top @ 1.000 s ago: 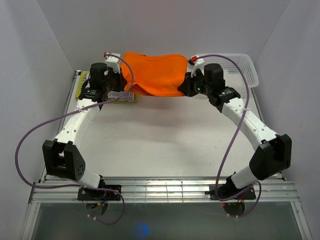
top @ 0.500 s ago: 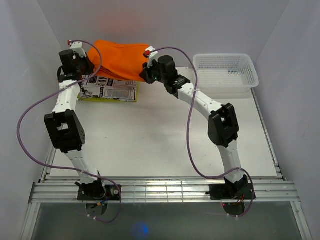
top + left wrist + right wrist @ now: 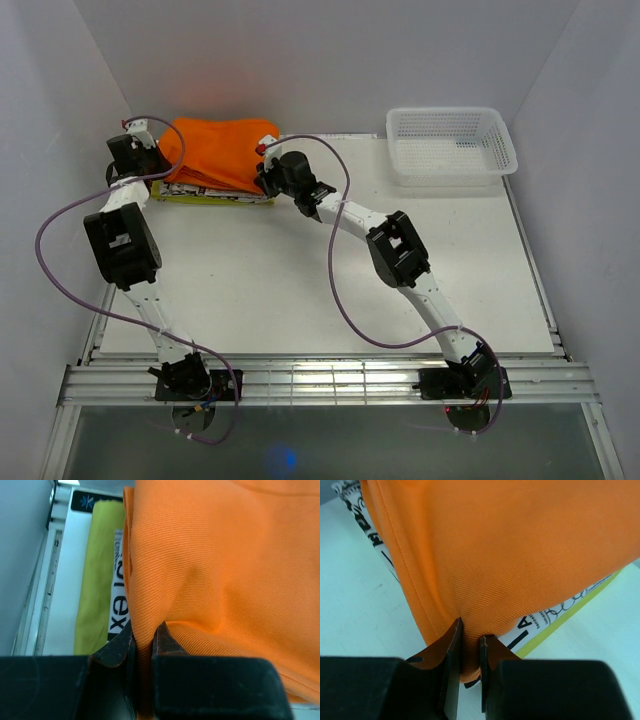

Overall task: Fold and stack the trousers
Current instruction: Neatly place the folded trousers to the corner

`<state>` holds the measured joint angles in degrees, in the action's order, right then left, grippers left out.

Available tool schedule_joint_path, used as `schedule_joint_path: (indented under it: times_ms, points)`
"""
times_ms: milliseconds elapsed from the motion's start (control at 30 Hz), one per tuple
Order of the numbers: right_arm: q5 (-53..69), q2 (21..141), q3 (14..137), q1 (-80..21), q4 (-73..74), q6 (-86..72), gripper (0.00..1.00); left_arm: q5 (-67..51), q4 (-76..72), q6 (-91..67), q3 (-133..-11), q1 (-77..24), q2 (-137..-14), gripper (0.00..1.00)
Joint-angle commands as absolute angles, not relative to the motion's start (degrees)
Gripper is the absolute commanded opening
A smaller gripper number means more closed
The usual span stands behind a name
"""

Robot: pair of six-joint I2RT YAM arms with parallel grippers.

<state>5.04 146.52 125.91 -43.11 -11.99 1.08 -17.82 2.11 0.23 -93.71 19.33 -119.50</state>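
The bright orange trousers are bunched in a folded bundle at the table's far left, lying over a stack of folded yellow and printed cloth. My left gripper is shut on the bundle's left edge; in the left wrist view the trousers run pinched between the black fingers of that gripper. My right gripper is shut on the bundle's right edge. The right wrist view has orange cloth clamped in the right gripper just above the printed cloth.
A white mesh basket stands at the back right. The white back wall and the left side wall rise close to the bundle. Purple cables loop from both arms over the table.
Both grippers have carried the trousers from the middle back of the table to the far left, over the printed cloth. The bundle has become narrower as the grippers drew closer together.
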Motion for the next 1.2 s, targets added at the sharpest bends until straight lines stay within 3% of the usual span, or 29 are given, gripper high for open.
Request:
schedule_joint_path:
  times_ms: [0, 267, 300, 367, 433, 500, 533, 633, 767, 900, 1167]
  points:
    - [0.2, 148.2, 128.6, -42.5, -16.6, 3.7, 0.08, -12.8, -6.4, 3.3, -96.4, 23.1, -121.5, 0.00]
    - [-4.0, 147.7, 125.2, -42.3, -16.9, 4.7, 0.08, -12.0, 2.1, 3.2, -105.5, 24.2, -129.3, 0.00]
    - [-4.4, 147.5, 124.9, -42.2, -16.7, 4.7, 0.10, -11.8, 3.1, 3.1, -106.0, 24.3, -129.2, 0.04]
    - [-4.5, 146.6, 124.0, -42.1, -16.4, 4.6, 0.26, -11.5, 4.0, 3.6, -106.3, 24.6, -128.7, 0.15]
    - [-4.7, 145.3, 123.2, -42.0, -16.0, 4.6, 0.38, -11.6, 5.4, 5.1, -106.6, 25.0, -127.4, 0.34]
    - [-6.1, 144.4, 122.0, -42.0, -15.8, 4.6, 0.45, -11.3, 6.6, 6.4, -106.6, 25.2, -126.3, 0.43]
    - [-6.4, 143.7, 121.7, -41.9, -15.6, 4.6, 0.54, -10.8, 7.2, 7.1, -107.1, 25.4, -125.6, 0.49]
    - [-7.3, 142.3, 120.9, -41.5, -14.8, 5.2, 0.62, -9.8, 11.2, 10.0, -110.0, 25.8, -124.9, 0.59]
    - [-8.2, 140.6, 119.3, -40.6, -14.2, 6.1, 0.65, -9.2, 14.4, 12.3, -112.7, 26.5, -123.1, 0.79]
    - [-6.9, 138.6, 118.1, -39.2, -13.4, 6.7, 0.75, -14.4, 16.6, 13.9, -113.0, 26.9, -121.3, 0.79]
    - [-4.1, 138.3, 120.1, -36.2, -10.5, 8.2, 0.77, -23.0, 19.1, 11.1, -116.1, 26.9, -123.4, 0.79]
